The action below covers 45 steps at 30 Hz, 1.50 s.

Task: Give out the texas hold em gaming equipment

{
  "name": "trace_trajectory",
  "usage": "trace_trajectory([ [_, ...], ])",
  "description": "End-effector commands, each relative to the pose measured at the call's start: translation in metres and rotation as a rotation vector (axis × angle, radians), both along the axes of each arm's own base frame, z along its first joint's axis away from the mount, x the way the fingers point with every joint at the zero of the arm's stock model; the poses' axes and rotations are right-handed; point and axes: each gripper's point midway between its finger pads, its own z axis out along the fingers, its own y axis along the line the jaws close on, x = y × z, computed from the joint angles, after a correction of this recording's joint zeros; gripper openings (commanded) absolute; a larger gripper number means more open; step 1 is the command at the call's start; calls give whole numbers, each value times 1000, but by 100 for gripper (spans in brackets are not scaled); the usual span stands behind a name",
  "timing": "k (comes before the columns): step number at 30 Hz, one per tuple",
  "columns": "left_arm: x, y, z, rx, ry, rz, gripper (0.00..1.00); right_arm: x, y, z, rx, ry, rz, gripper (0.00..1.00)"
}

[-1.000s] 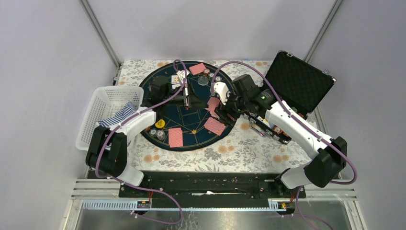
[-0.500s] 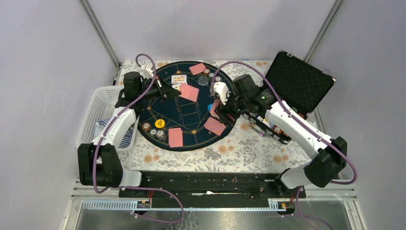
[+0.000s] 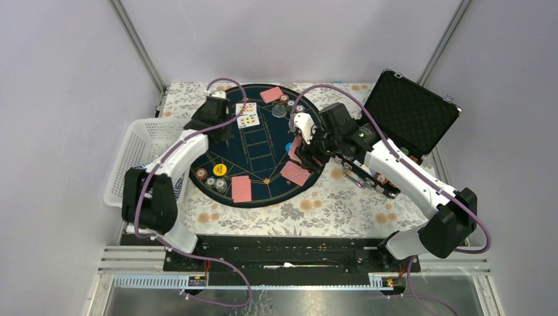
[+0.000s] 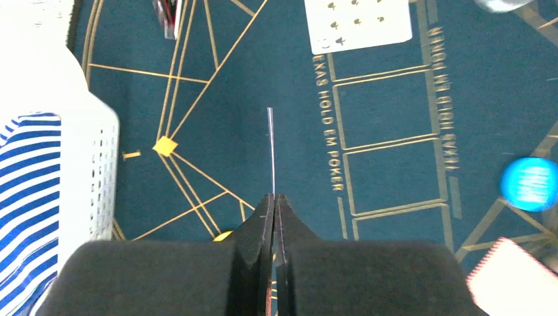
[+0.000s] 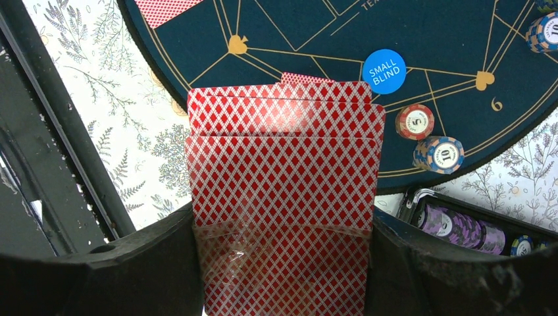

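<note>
My right gripper [image 3: 304, 148] is shut on a deck of red-backed playing cards [image 5: 283, 171], fanned a little and taped, above the mat's right edge. My left gripper [image 3: 225, 135] hangs over the far-left part of the round dark-blue mat [image 3: 263, 155]. It is shut on a single card [image 4: 270, 151] seen edge-on. Red-backed cards [image 3: 241, 189] [image 3: 295, 173] [image 3: 272, 94] and two face-up cards [image 3: 247, 114] lie on the mat. A blue small-blind button [image 5: 383, 71], a yellow button [image 3: 220, 170] and chip stacks [image 5: 439, 155] [image 3: 210, 181] also rest there.
A white basket [image 3: 141, 148] with a blue-striped cloth [image 4: 26, 197] stands left of the mat. The open black case [image 3: 411, 112] sits at the right rear, with more chips [image 5: 460, 227] in a tray beside my right arm. Floral cloth covers the table [image 3: 329, 204].
The left arm swung from the mat's centre out to the far left, then back over the mat's left side. Its card now shows edge-on. The right arm has not moved.
</note>
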Motion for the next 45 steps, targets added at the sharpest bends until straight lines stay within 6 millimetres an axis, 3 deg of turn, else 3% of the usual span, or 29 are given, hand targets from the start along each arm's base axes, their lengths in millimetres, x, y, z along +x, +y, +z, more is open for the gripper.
trace_trajectory([
  [1,19,20,1,360,-39,113,0,6,1,20,49,-69,-16,0],
  [6,41,2,-29,474,24,101,0,7,-2,18,52,-70,-25,0],
  [14,67,-48,-55,405,52,17,0,5,-7,13,53,-69,-33,0],
  [21,79,-84,-83,331,103,-36,0,4,-8,17,62,-74,-34,0],
  [31,90,-117,-109,285,152,-22,1,3,-13,14,63,-68,-45,0],
  [36,93,-123,-117,279,167,-4,9,3,-14,14,59,-69,-43,0],
  [41,94,-130,-123,254,181,-15,28,5,-14,14,57,-70,-43,0],
  [45,96,-140,-110,206,169,-40,42,6,-12,17,58,-70,-42,0],
])
